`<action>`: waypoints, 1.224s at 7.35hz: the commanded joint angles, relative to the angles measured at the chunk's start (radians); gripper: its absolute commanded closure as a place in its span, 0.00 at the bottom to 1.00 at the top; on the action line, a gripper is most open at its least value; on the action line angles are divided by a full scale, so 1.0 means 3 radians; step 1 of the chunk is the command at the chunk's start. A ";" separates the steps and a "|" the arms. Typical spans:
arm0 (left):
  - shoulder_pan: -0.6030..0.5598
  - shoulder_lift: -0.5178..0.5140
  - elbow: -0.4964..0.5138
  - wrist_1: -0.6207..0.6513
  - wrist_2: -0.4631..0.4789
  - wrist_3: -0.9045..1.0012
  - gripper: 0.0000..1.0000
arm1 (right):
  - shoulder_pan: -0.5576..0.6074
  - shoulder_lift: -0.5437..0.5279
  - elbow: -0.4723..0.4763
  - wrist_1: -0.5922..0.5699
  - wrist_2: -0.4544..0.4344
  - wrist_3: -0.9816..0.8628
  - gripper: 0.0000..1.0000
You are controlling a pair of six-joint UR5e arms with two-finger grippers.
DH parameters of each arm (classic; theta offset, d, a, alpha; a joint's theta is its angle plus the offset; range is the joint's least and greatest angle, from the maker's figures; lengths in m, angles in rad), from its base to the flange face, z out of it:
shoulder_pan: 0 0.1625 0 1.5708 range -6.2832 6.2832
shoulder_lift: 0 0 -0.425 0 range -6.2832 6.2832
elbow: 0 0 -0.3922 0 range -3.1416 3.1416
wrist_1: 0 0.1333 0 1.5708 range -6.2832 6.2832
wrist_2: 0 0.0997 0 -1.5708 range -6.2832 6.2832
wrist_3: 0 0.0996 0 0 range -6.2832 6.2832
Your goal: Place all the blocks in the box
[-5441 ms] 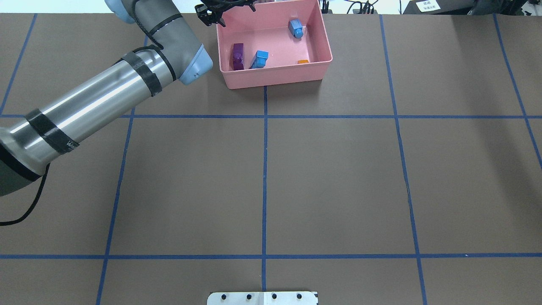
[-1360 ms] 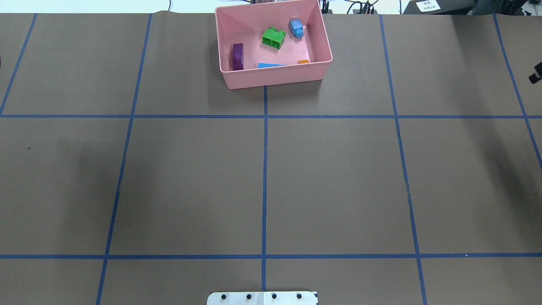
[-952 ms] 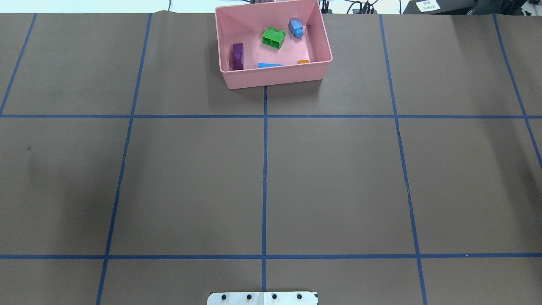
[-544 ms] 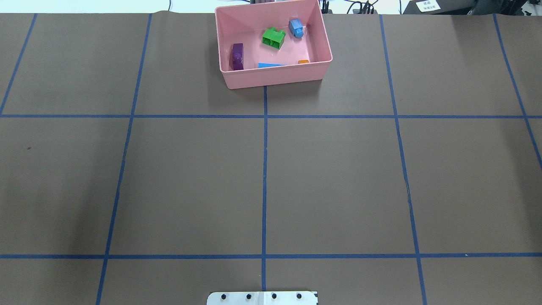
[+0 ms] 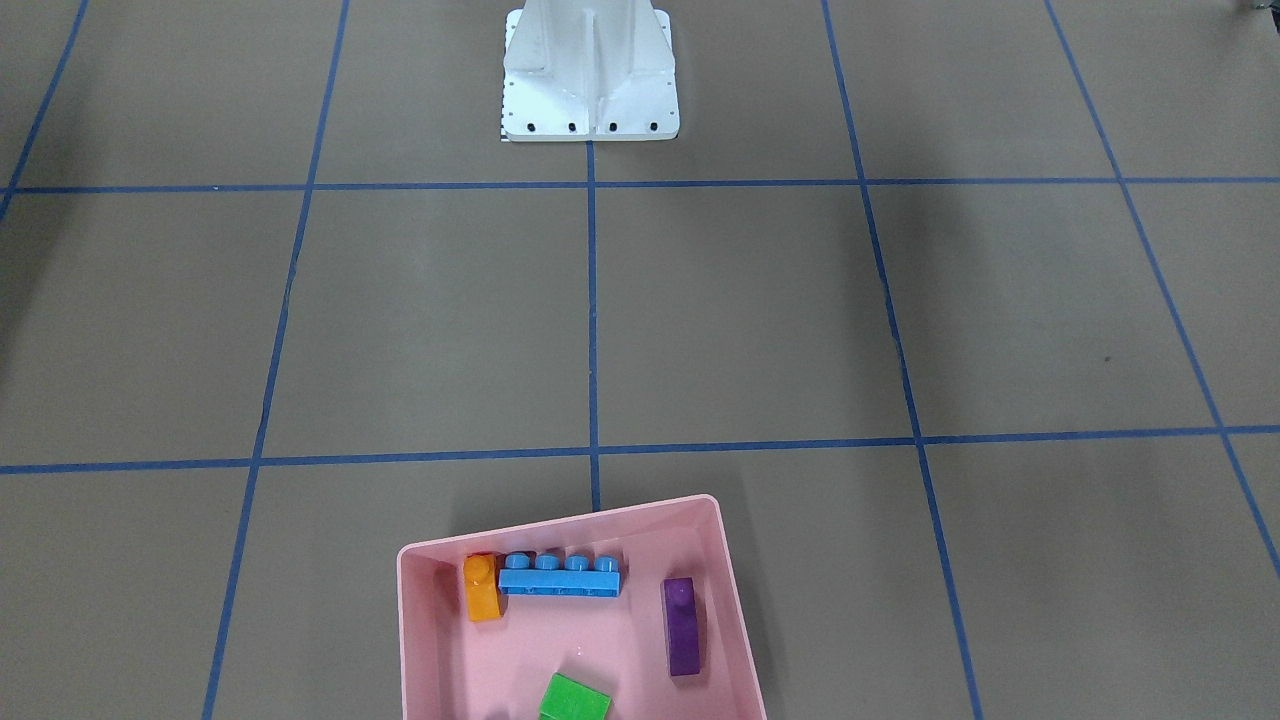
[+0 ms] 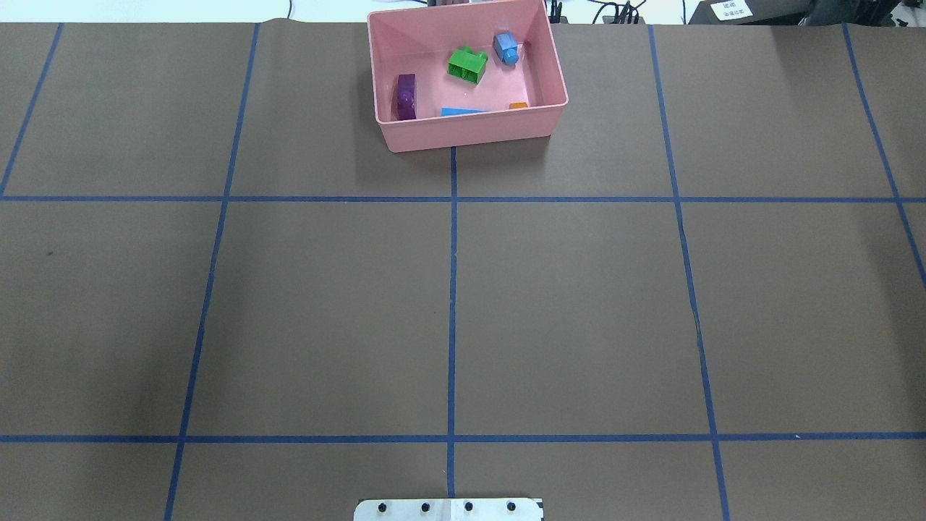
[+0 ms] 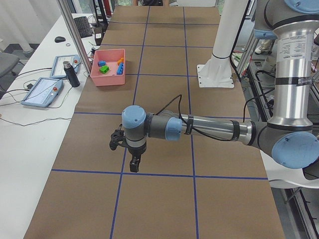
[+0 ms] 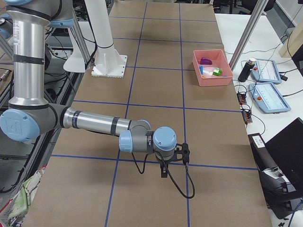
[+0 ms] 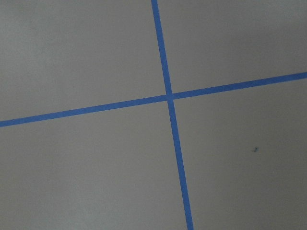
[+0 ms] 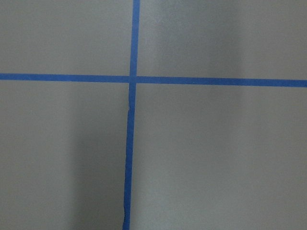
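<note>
Both arms have cleared out of the overhead view since the earliest frame, where the left one hung over the box [image 6: 470, 134]. A green block [image 6: 467, 64] has joined the others, and the long blue block [image 6: 463, 111] now lies flat along the lower wall.

All five blocks appear to be inside the box, at the upper middle of the overhead frame. The small blue block [image 6: 506, 48] is just right of the green one, the purple block [image 6: 406, 96] is by the left wall and the orange block [image 6: 518, 106] is in the lower right corner. The task looks done.

Only the side views show the left claw [image 7: 130, 158] and the right claw [image 8: 165, 165]. Each hangs over bare surface [image 6: 579, 304] well apart from the box, and both are empty, though I cannot tell how far open either is.

What could still go wrong: the box sits at the far edge of the surface, so a careless return sweep by an arm could shove or tip it and spill blocks.

A white card [image 6: 731, 9] at the upper right carries print too small to read. No brand on the blocks or the box can be made out.
</note>
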 commanded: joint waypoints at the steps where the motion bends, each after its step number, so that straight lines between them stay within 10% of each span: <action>1: 0.0001 0.0003 0.0005 0.0010 0.0006 -0.0012 0.00 | -0.0025 -0.0029 0.0031 -0.0063 -0.0026 0.0006 0.00; 3: 0.0001 -0.0002 0.0005 0.0010 0.0011 -0.0012 0.00 | -0.0127 0.0012 0.0681 -0.1070 -0.0127 -0.0004 0.00; 4: 0.0001 -0.0002 0.0005 0.0010 0.0006 -0.0012 0.00 | -0.0108 -0.0003 0.0918 -0.1197 -0.0417 -0.0004 0.00; 9: 0.0006 -0.0063 -0.0006 0.0010 0.0011 -0.0012 0.00 | -0.0092 -0.0055 0.0870 -0.1158 -0.0021 -0.0224 0.00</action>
